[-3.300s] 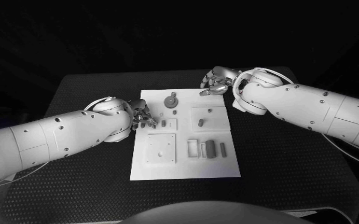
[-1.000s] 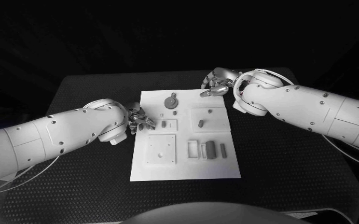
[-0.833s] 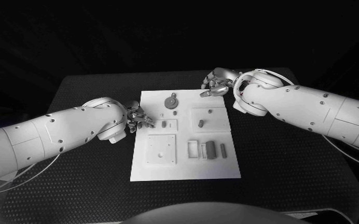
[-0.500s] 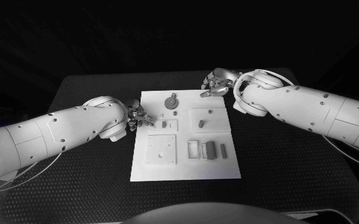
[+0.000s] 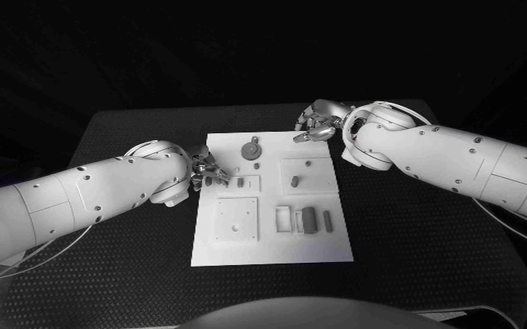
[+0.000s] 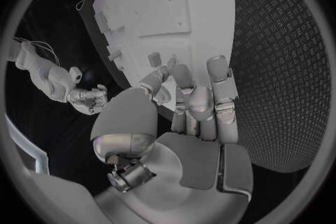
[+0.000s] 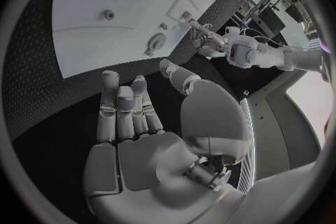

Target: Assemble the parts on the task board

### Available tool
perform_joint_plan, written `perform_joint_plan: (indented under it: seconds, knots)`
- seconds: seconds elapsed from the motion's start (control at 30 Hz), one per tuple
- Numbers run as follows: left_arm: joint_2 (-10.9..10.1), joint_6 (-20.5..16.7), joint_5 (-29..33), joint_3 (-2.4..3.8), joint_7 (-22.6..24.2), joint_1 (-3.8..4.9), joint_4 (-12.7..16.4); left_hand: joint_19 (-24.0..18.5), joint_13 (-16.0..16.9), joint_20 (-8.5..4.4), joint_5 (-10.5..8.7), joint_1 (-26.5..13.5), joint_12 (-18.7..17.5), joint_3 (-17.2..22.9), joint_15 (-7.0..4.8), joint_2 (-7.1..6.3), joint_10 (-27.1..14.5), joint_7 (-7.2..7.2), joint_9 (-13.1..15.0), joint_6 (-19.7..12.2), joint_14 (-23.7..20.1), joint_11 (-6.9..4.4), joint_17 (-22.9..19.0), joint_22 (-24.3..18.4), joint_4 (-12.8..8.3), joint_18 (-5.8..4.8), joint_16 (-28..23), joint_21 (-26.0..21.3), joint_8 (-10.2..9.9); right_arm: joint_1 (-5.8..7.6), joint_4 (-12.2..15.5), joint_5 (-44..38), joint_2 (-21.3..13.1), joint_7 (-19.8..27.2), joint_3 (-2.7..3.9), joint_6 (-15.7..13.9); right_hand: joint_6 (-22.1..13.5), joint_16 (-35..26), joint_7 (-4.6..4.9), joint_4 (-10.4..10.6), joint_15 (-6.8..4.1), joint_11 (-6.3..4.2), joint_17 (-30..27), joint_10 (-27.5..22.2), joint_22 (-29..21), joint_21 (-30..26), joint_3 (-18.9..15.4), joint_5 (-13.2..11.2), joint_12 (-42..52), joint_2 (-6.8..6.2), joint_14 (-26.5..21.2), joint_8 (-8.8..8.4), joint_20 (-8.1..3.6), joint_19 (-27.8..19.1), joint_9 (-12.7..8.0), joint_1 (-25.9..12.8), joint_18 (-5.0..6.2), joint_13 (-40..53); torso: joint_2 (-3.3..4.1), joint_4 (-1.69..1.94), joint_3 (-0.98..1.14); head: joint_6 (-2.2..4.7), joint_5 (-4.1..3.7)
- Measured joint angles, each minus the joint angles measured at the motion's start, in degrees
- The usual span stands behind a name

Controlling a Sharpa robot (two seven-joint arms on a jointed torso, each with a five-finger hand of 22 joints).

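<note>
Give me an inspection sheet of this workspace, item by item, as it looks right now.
Surface: black textured table.
Job's things: white task board at the middle; small grey parts on it, a round one at the far end.
Clutter: nothing seen.
Hands: left hand at the board's left edge, fingertips at a small part, grip unclear; right hand open over the far right corner.
Cables: thin cable under the left arm.
Surroundings: dark.

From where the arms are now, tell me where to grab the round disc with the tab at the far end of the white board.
Take the round disc by its rim, coming straight down from above. It seems to lie flat on the white board, so its edge is likely the only grippable part. The right robot hand is open and holds nothing.
</note>
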Motion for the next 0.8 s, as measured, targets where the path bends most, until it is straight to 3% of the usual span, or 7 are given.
perform_joint_plan:
  seconds: [0.8]
  knots:
    - [0.4, 1.6, -2.7, -0.02, -0.1, 0.0, -0.2, 0.0, 0.0, 0.04, 0.14, -0.1, -0.2, 0.0, 0.2, 0.08, 0.0, -0.04, 0.0, 0.0, 0.0, 0.0, 0.0, 0.0, 0.0, 0.0, 0.0, 0.0, -0.1, 0.0, 0.0, 0.0, 0.0, 0.0, 0.0, 0.0, 0.1, 0.0, -0.12, 0.0, 0.0, 0.0, 0.0, 0.0, 0.0, 0.0, 0.0, 0.0, 0.0, 0.0, 0.0, 0.0, 0.0, 0.0, 0.0, 0.0, -0.01, 0.0, 0.01, 0.01, -0.02, -0.26, -0.09]
